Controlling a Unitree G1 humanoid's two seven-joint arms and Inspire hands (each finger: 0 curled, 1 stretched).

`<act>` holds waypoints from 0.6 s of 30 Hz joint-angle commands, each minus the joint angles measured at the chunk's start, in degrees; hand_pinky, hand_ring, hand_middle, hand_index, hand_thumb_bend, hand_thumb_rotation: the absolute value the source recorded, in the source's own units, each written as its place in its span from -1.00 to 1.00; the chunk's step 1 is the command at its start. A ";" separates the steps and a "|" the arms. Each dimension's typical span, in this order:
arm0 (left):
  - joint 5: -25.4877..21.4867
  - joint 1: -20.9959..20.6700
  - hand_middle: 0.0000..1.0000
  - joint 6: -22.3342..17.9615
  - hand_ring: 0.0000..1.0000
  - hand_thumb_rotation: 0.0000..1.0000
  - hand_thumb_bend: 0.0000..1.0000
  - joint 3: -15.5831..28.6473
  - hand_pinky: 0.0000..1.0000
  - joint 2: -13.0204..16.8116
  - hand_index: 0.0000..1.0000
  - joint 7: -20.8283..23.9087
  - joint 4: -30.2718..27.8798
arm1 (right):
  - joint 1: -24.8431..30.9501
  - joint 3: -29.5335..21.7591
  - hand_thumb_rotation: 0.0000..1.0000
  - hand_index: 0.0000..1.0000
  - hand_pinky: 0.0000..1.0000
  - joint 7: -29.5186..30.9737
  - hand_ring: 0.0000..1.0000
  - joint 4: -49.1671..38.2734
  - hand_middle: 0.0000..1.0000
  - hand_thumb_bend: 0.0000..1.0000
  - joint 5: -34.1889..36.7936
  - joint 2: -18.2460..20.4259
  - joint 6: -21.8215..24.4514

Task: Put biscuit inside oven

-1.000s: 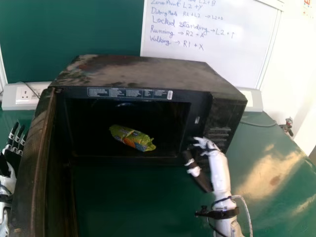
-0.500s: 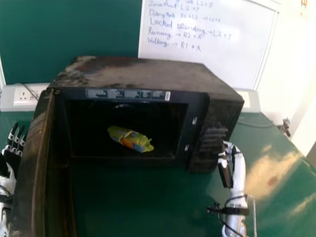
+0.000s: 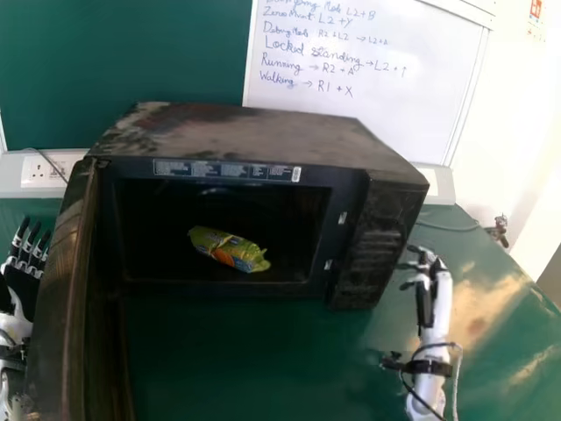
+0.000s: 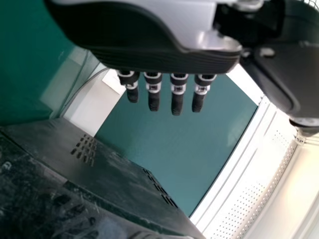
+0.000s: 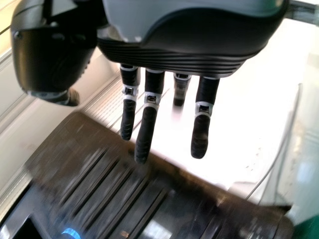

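Green biscuit packet (image 3: 226, 249) lies inside the oven (image 3: 237, 136). Left hand (image 3: 19, 285) and right hand (image 3: 439, 288) flank it, fingers outstretched.

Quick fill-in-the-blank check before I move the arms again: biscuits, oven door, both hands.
The biscuit packet lies ____ the oven.
The oven door stands ____.
Of the two hands, the one nearer the oven door is the ____ one.
The right hand is holding ____.

Missing words: inside; open; left; nothing.
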 commanded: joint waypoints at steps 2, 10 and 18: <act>-0.61 1.89 0.41 0.01 0.09 -1.00 -0.83 0.28 -0.47 -2.20 0.79 -0.35 2.70 | 1.97 -2.31 0.88 0.32 -0.48 3.64 -0.36 3.04 -0.12 0.30 4.79 5.37 2.10; -0.61 1.82 0.43 -0.24 0.13 -1.00 -0.82 0.02 -0.40 -2.18 0.78 -0.30 2.83 | 0.48 -7.89 0.90 0.31 -0.53 13.74 -0.38 3.52 -0.15 0.48 13.58 7.46 6.99; -0.62 1.62 0.43 -0.88 0.11 -1.00 -0.87 0.06 -0.48 -2.33 0.79 -0.77 2.91 | 0.01 -8.37 0.91 0.29 -0.58 15.20 -0.40 3.65 -0.19 0.46 13.29 7.32 9.03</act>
